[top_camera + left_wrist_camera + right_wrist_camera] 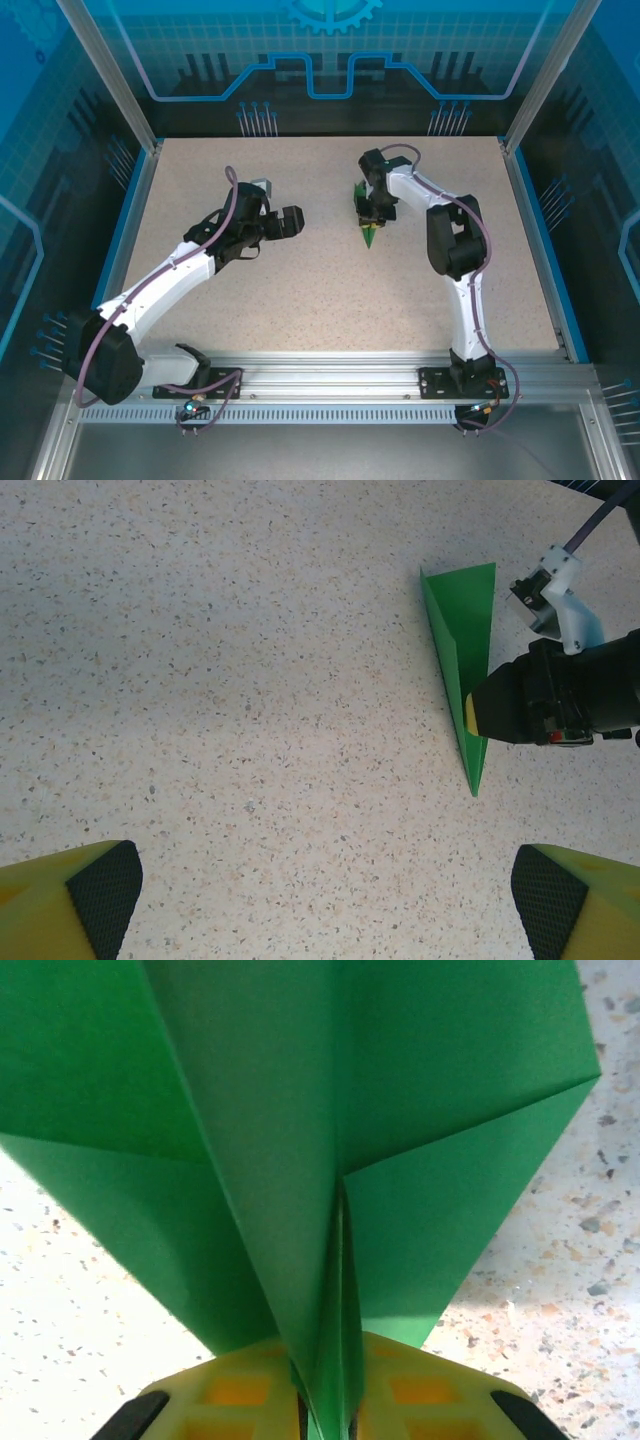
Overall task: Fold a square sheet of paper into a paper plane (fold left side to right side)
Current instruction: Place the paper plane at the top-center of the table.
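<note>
Bare tabletop (320,300) around paper plane (368,237), right claw (372,218) over it

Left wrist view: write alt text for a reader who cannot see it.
A narrow green paper plane sits on the speckled table, tip toward the viewer, the right end effector at its middle fold. The left end effector hangs wide open below.

No text, label, brand or number can be read in any view you have here. The only sign is a pale-blue gear emblem (332,12) at the top centre of the overhead frame. It is printed on the blue back panel (200,55) above circuit-style line art, and it carries no lettering.
</note>
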You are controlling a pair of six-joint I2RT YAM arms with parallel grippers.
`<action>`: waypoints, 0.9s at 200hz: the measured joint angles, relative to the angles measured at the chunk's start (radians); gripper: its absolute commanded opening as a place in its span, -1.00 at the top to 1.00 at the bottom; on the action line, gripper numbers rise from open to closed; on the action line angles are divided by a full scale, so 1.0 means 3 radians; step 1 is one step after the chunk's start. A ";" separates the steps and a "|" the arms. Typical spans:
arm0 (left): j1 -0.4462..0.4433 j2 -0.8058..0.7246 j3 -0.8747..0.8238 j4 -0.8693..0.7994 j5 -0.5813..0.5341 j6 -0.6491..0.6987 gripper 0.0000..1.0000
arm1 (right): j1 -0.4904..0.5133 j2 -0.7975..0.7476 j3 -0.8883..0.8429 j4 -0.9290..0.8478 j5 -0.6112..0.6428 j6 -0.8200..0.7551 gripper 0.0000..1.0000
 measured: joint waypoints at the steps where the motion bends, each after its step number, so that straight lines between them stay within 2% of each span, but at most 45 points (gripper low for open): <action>1: 0.0000 0.0000 0.0000 0.0000 0.0001 0.0000 -0.97 | 0.0000 0.0004 0.0001 0.0000 0.0000 -0.0001 0.60; 158: 0.0000 0.0041 0.0009 -0.0048 0.0029 0.0001 -0.97 | 0.0024 0.0167 0.0137 -0.0084 0.0037 -0.0028 0.54; 180: 0.0004 0.0062 0.0045 -0.0069 0.0029 0.0000 -0.97 | 0.0048 0.0145 0.0136 -0.0132 0.0085 -0.0042 0.47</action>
